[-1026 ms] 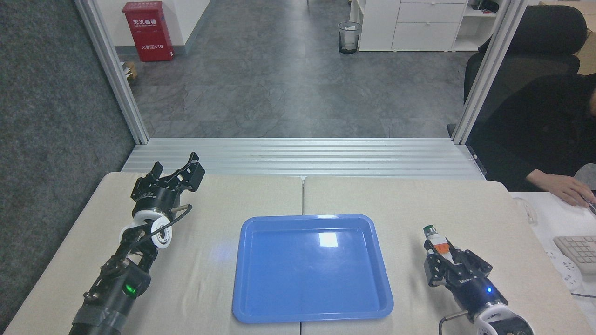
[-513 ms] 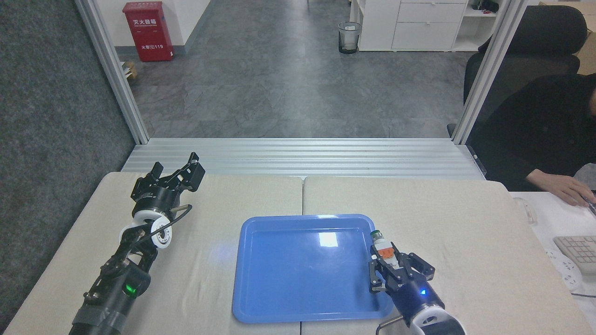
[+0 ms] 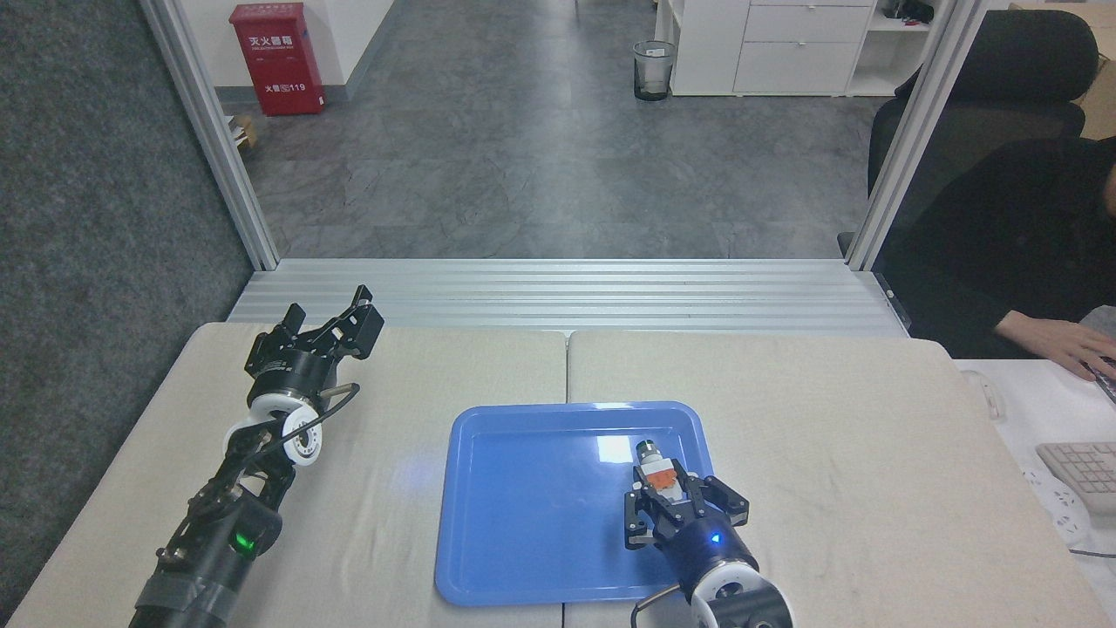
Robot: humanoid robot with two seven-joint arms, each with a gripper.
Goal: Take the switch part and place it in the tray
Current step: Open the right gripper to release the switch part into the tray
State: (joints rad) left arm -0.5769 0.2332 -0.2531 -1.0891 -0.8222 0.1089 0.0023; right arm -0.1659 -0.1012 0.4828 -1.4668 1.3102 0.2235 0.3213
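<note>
The blue tray (image 3: 540, 515) lies flat in the middle of the beige table. Over its right half my right gripper (image 3: 664, 490) is shut on the switch part (image 3: 656, 469), a small white block with an orange middle and a dark round cap pointing away from me. The part sticks out beyond the fingers, above the tray floor. Far off at the table's back left, my left gripper (image 3: 336, 316) stands open with nothing between its fingers.
A seam (image 3: 567, 366) divides the beige table into two halves. At the right, a person's hand (image 3: 1059, 344) rests on a white desk beside a keyboard (image 3: 1081, 471). Aluminium rails (image 3: 567, 296) run along the table's far edge.
My right gripper has carried the switch part leftward from the bare table at the right, across the tray's right rim, to above the tray's right half. The left arm has stayed put.
</note>
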